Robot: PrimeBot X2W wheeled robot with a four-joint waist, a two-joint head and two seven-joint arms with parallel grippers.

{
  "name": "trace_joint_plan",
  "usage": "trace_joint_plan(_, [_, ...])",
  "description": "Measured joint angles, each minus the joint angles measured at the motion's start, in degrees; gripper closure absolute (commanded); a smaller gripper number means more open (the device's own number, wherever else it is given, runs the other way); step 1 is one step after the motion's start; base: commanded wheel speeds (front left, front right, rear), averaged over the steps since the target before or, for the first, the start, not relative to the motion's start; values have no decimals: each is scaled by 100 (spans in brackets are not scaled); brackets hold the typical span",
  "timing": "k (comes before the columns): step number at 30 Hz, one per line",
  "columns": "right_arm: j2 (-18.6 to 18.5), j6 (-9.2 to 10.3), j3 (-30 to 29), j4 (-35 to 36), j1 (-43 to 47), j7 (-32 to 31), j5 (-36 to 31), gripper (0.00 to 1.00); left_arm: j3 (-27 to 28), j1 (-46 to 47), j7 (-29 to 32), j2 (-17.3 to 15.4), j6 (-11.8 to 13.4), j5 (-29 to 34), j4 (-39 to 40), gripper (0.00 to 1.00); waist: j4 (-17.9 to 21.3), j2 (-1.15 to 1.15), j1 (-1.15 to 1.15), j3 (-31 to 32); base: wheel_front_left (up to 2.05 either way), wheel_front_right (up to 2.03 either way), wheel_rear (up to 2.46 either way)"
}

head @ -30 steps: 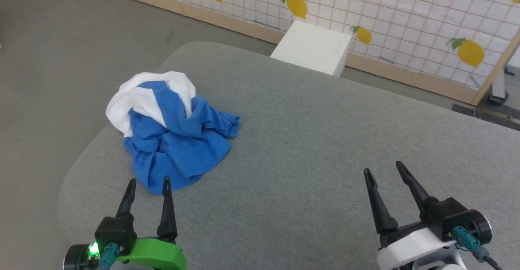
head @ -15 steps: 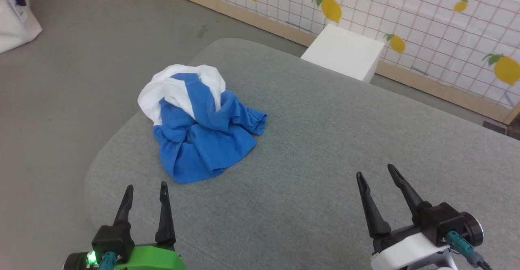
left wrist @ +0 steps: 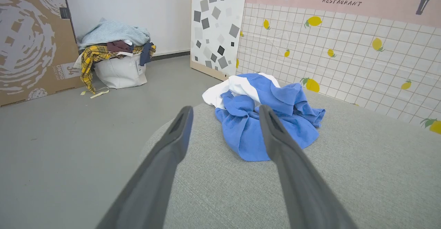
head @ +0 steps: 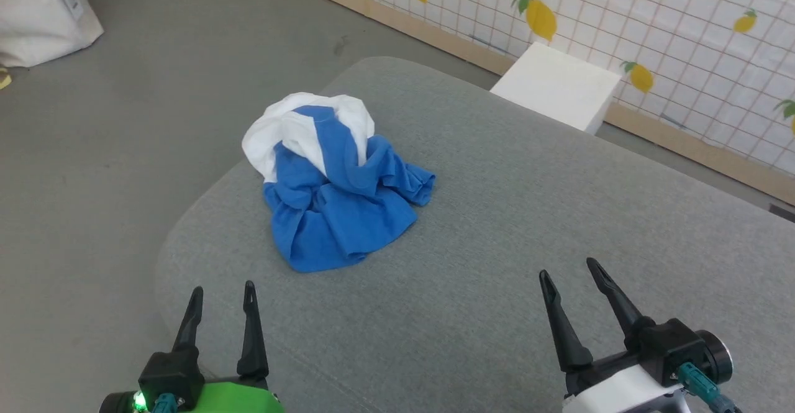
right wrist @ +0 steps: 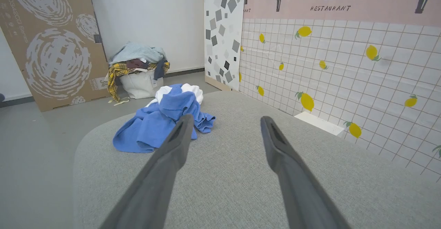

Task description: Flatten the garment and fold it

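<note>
The garment lies crumpled in a heap near the far left corner of the grey padded table; blue cloth is on top and in front, white cloth at the back. My left gripper hovers open at the lower left, short of the heap with nothing between its fingers. My right gripper stands open at the lower right, well clear of the cloth. In the left wrist view the garment lies just beyond the open left gripper. The right wrist view has the garment ahead and left of the open right gripper.
A white box stands on the floor behind the table, against a lemon-patterned tiled wall. A white bag heaped with clothes sits on the floor to the left, beside a cardboard panel. The table's rounded left edge is near my left gripper.
The camera has turned left, so the whole scene shifts right in the picture. Both grippers stay open and show slightly lower; the garment has not moved on the table.
</note>
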State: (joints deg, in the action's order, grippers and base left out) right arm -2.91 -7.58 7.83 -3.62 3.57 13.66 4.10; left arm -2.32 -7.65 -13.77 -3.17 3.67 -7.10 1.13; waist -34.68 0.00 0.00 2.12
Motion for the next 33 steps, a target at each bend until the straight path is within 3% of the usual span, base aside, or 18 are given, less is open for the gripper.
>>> trace_joint_plan(8, [0, 0, 70, -14, 3, 98, 29, 0, -8, -113, -71, 0, 47, -100, 0, 0, -203, 0, 0, 11, 0, 0, 0])
trace_joint_plan(18, [1, 0, 71, -14, 4, 99, 29, 0, -14, -121, -77, 0, 47, -107, 0, 0, -170, 0, 0, -23, 0, 0, 0])
trace_joint_plan(23, [1, 0, 24, 56, 4, 100, 16, 0, 36, -26, -91, 1, 111, -631, 129, 0, -148, 0, 0, -141, 0, 0, 0])
trace_joint_plan(27, [1, 0, -29, 214, -5, 75, -79, 0, 20, 489, -55, -34, -188, -773, 87, 0, -140, 0, 0, -295, 0, 0, 0])
trace_joint_plan(33, [5, 0, -43, 681, -186, -229, -402, 0, 66, 2309, 873, -513, -539, -1001, 471, 0, -70, 0, 0, -713, 0, 0, 0])
